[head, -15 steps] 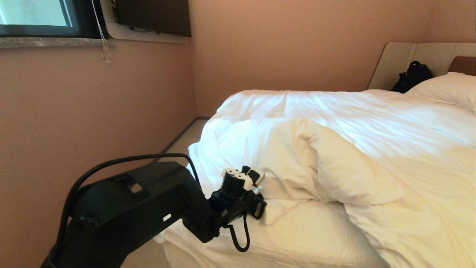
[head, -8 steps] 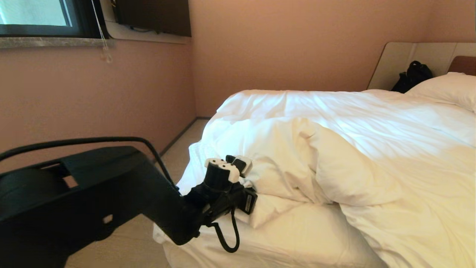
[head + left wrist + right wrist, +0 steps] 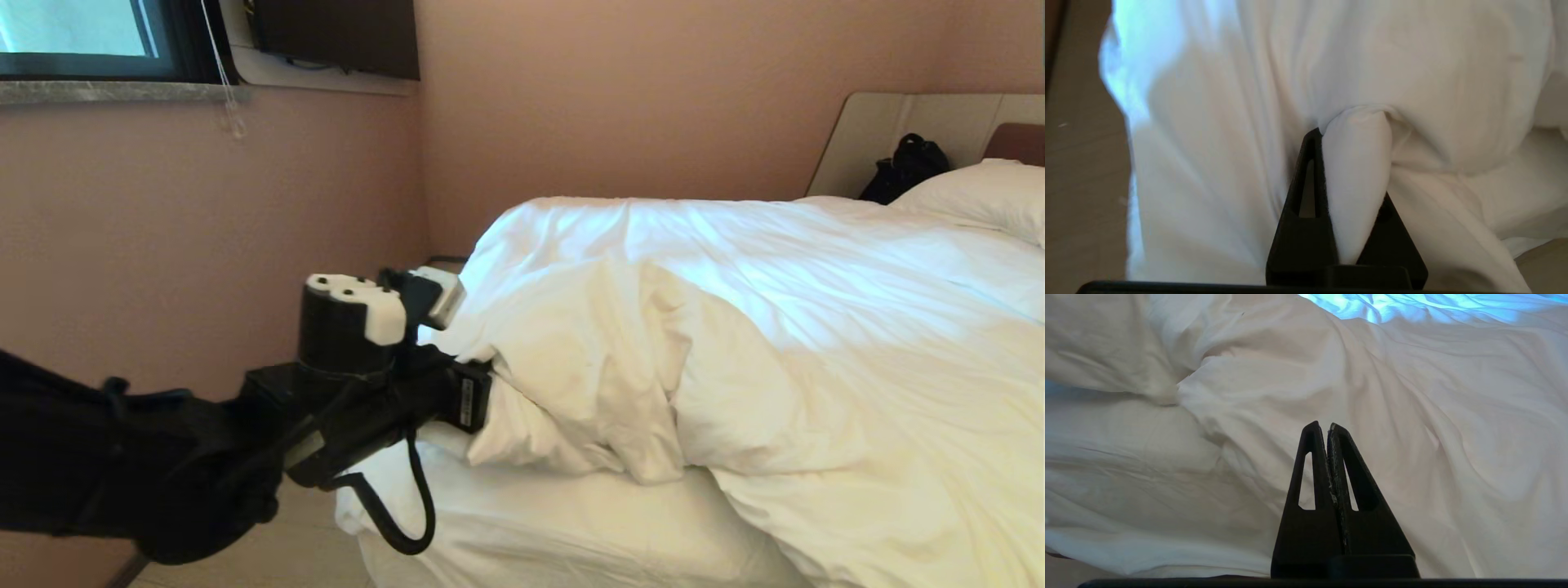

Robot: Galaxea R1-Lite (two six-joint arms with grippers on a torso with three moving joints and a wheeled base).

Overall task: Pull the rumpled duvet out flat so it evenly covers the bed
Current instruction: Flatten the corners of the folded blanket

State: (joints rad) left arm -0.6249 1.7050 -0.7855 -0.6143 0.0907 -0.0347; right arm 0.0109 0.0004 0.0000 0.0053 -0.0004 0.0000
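Note:
The white puffy duvet lies bunched on the bed, and the bare mattress sheet shows below its folded-back edge. My left gripper hangs at the bed's near left corner, shut on a fold of the duvet's edge, which hangs in loose folds from the heap. In the left wrist view that fold fills the gap of the left gripper and hides one fingertip. My right gripper shows only in the right wrist view. It is shut and empty and hangs over creased duvet.
A pink wall with a window runs close along the bed's left side. It leaves a narrow strip of floor. At the far right are a white pillow, a black bag and the beige headboard surround.
My left arm has drawn back to the left and risen, keeping hold of the duvet. The duvet's edge has followed, and the heap is drawn toward the bed's left corner.

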